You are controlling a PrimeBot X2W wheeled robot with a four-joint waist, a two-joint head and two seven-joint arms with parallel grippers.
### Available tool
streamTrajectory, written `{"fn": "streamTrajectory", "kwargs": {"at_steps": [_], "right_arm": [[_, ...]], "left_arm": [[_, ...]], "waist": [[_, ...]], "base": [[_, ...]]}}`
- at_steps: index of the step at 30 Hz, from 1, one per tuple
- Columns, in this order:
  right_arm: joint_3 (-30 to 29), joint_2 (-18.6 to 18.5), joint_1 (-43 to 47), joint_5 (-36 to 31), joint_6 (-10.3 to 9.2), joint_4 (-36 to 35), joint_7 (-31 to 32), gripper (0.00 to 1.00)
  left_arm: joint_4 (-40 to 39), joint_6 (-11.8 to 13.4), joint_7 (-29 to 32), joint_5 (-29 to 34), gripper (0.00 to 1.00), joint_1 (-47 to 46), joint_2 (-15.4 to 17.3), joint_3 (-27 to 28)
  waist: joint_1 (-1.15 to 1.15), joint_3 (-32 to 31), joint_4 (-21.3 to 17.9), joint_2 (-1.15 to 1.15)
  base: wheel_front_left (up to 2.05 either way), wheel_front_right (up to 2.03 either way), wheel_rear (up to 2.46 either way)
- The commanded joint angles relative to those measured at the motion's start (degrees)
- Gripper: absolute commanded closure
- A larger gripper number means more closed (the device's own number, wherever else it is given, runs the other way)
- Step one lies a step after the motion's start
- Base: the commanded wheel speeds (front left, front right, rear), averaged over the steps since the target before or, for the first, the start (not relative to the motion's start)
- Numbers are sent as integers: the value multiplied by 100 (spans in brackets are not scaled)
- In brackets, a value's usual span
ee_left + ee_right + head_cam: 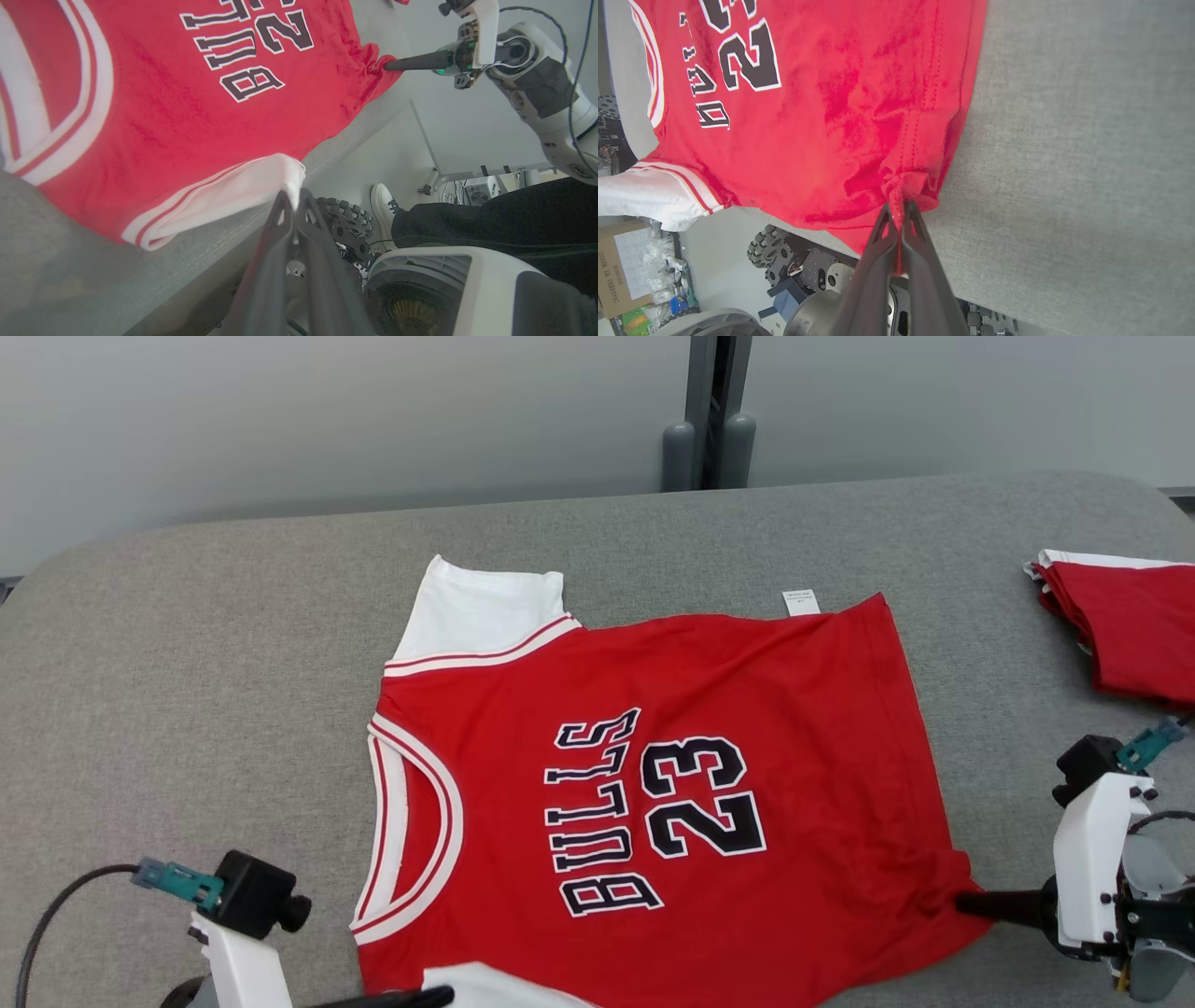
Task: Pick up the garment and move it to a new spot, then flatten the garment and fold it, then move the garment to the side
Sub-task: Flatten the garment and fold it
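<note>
Head view: you have the garment spread print-up on the grey surface, pinched at its two near corners.

Your left tool is clamped shut on the white sleeve at the surface's near edge. Your right tool is closed on the bunched hem corner, further along that edge toward the surface's right end. Holding those two corners looks meant to carry the cloth's near edge inward and fold it over. The collar points to the surface's left end, and creases fan out from the right grip. A folded red pile sits at the surface's right end, well apart, probably where finished pieces go.
</note>
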Motion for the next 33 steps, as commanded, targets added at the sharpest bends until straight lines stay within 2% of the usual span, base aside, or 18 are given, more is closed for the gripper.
{"fn": "streamTrajectory", "kwargs": {"at_steps": [1, 8, 22, 27, 33], "right_arm": [[-124, 81, -100, -45, -2, 43, 9, 100], [-650, 517, -354, -247, -2, 214, -10, 100], [-1267, 937, -606, -1045, -2, 472, -607, 100], [-1332, 1009, -621, -1227, -2, 493, -773, 100], [-1342, 1076, -656, -1333, -2, 436, -1022, 100]], "left_arm": [[12, -26, -62, -92, 100, -125, -18, 119], [273, -63, -340, -368, 100, -356, -213, 484], [1060, -95, -894, -64, 100, -676, -785, 634], [1443, 130, -1086, 174, 100, -798, -970, 633], [1792, 222, -1347, 341, 100, -937, -1210, 680]], "waist": [[0, 95, 24, 0], [0, 303, 58, 0], [0, 548, 127, 0], [0, 614, 131, 0], [0, 672, 128, 0]], "base": [[0, 0, 0], [0, 0, 0], [0, 0, 0], [0, 0, 0], [0, 0, 0]]}}
